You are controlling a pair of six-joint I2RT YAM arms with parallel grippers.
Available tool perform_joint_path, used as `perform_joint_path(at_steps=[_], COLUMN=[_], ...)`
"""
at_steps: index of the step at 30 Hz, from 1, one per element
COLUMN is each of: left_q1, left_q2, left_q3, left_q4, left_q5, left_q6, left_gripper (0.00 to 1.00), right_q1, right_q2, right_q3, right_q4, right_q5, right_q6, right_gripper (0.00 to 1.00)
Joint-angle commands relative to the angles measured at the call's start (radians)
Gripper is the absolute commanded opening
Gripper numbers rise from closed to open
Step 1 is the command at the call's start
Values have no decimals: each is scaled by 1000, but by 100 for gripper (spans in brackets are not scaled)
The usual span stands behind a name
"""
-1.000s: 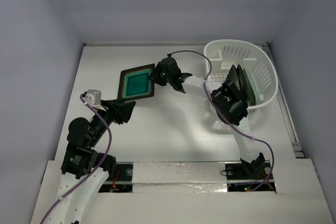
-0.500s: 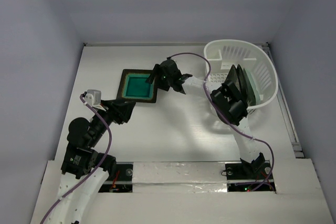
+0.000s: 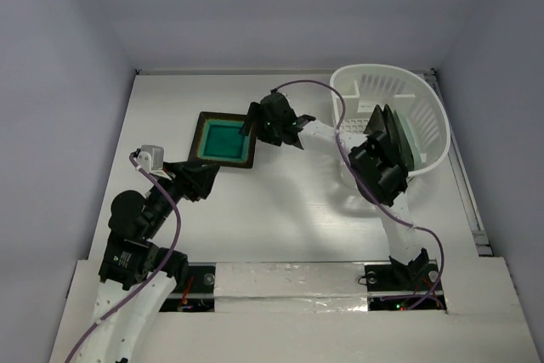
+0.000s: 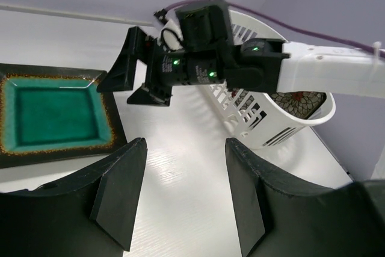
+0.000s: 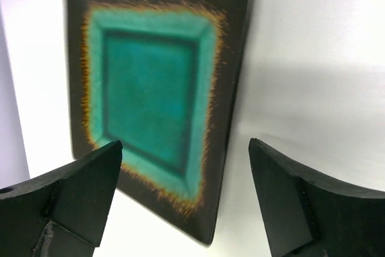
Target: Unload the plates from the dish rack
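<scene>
Teal plate lies flat on the bench; the right gripper is released beside it, and the left gripper is also spread.

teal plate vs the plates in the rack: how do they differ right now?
Pose: the teal plate lies flat, while the rack plates stand on edge.
Place: the teal plate is on the table, outside the dish rack; the rack plates sit inside it.
Look: the teal plate has a teal centre with an orange fringe, whereas one rack plate, seen from the left wrist, shows a flower pattern.
Shared: both look dark at the rim.
</scene>
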Motion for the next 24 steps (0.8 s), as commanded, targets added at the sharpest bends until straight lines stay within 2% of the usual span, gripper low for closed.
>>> perform_joint_path(at_steps=[1, 4, 5, 6, 7, 9, 14, 17, 19, 24], left_q1=[-4, -4, -4, -4, -4, -4, -4, -4, -4, -4], left_q2=[-8, -8, -7, -5, -4, -1, -10, -10, -11, -7], left_q3=[2, 0, 2, 0, 0, 3, 2, 0, 2, 2], left_q4=[35, 35, 35, 35, 34, 34, 31, 35, 37, 35], left_q5=[1, 1, -1, 1, -1, 1, -5, 4, 5, 5], left_q6=[0, 0, 0, 0, 0, 0, 0, 1, 1, 1], left_gripper=[51, 51, 51, 51, 51, 51, 51, 51, 51, 51], right_q1=[20, 43, 43, 43, 43, 43, 43, -7, -62, -236], right_q2=[-145, -255, -326, -366, -404, -526, -720, -811, -875, -966], right_q3=[-1, -70, -94, -148, -171, -207, -236, -243, -266, -314], right_q4=[-9, 5, 14, 27, 25, -19, -235, -390, -472, -545], right_q5=[68, 122, 142, 151, 165, 255, 618, 713, 716, 690], right_q6=[-77, -129, -156, -172, -192, -273, -506, -543, -551, -591], right_gripper=[89, 73, 62, 32, 18, 0, 0, 0, 0, 0])
